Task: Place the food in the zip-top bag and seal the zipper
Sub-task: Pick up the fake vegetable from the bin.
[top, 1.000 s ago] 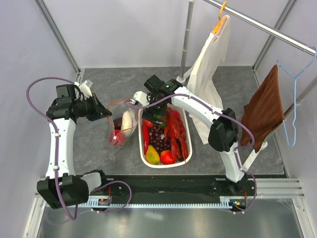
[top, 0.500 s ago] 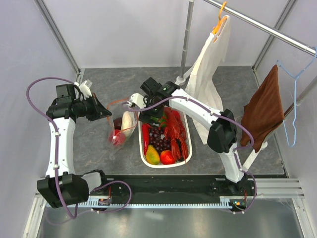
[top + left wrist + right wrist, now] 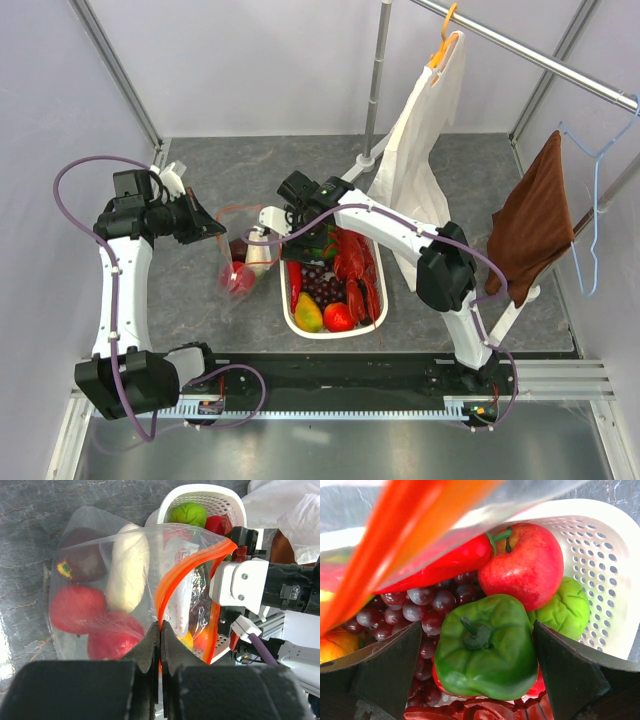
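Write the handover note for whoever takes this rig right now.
Left end effector: shut on the zipper, mouth of the zip-top bag open.
Right end effector: fingers astride the green pepper in the basket; grip unclear.
Done: white radish, purple bulb, red fruits bagged.
To do: pepper, grapes, apple, lobster and the rest into the bag, then seal.

A white slotted basket (image 3: 335, 334) sits near hanging white cloth (image 3: 420, 150) and brown cloth (image 3: 530, 230).

A grey, marble-patterned tabletop (image 3: 480, 160) is enclosed by pale walls (image 3: 250, 60). From a slanted metal rail (image 3: 540, 55), a white garment (image 3: 420, 150) is hung on an orange hanger (image 3: 445, 30), and a brown cloth (image 3: 530, 225) on a blue hanger (image 3: 595, 190). Everything is evenly lit.
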Motion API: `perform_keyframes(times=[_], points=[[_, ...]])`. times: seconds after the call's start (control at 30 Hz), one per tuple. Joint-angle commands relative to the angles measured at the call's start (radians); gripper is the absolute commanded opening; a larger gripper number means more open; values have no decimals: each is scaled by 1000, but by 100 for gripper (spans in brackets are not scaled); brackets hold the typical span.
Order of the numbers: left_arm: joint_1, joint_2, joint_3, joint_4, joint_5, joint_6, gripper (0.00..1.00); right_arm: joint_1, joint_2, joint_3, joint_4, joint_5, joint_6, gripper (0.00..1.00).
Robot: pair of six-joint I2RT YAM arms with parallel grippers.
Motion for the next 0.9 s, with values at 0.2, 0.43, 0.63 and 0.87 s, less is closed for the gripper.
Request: perform_keyframes(times=[0.2, 0.43, 0.63, 0.87], points=[[9, -2, 25, 23, 33, -27, 2, 4, -54, -13, 2, -13, -56, 88], [9, 1, 25, 23, 38, -30, 2, 4, -110, -4, 65, -65, 7, 76], [11, 2, 25, 22, 40, -30, 2, -2, -129, -1, 97, -84, 60, 66], [11, -1, 22, 25, 38, -30, 2, -38, -160, 19, 183, -208, 243, 65]])
